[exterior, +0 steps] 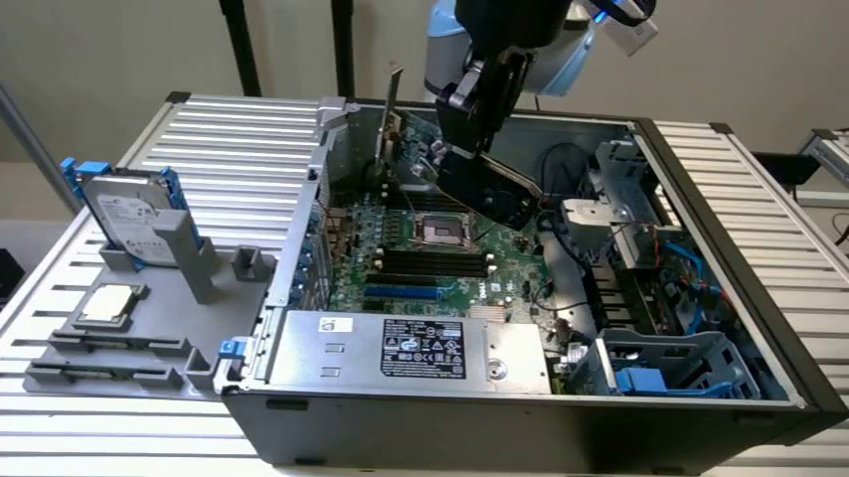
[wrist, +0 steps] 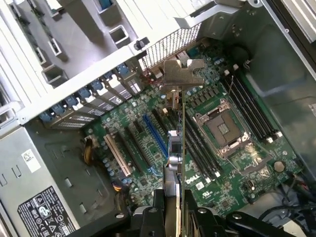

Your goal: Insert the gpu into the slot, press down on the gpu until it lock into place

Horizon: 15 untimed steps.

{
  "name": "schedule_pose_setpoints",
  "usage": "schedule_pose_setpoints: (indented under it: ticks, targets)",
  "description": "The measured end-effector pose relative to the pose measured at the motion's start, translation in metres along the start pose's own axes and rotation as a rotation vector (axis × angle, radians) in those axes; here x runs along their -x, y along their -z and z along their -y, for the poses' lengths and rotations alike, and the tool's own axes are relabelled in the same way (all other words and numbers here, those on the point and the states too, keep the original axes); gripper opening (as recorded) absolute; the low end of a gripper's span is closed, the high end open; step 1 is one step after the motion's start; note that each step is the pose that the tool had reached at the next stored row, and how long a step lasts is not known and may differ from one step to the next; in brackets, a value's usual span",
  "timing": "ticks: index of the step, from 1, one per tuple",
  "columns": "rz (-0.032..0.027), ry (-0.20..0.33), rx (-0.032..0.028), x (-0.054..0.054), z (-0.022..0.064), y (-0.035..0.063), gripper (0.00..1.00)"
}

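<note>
While the gripper (wrist: 174,213) pinches the gpu (wrist: 178,133) by its upper edge, fingers pressed against both faces, the card hangs edge-on above the motherboard (wrist: 143,185) inside the open computer case (exterior: 531,417), not yet seated. Farther off, its silver bracket (wrist: 183,74) points toward the case's perforated rear wall. The blue slot (wrist: 154,132) lies below, just beside the card's line and apart from it. The card looks light and stiff but fragile, so it is best held by the bare top edge, never the contacts.

Arm (exterior: 494,50) angled down; claw (wrist: 173,200) grips the gpu (wrist: 181,75).
</note>
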<state>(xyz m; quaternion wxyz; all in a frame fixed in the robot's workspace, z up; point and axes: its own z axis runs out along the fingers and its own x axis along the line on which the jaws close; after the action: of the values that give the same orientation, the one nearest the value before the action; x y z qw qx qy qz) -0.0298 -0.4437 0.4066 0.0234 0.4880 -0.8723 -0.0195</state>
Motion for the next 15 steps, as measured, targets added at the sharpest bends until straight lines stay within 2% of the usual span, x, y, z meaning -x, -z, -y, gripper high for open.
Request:
schedule_pose_setpoints:
  ticks: [15]
  targets:
    - [-0.0032, 0.272, -0.0261, 0.0001, 0.0003, -0.0057, 0.26]
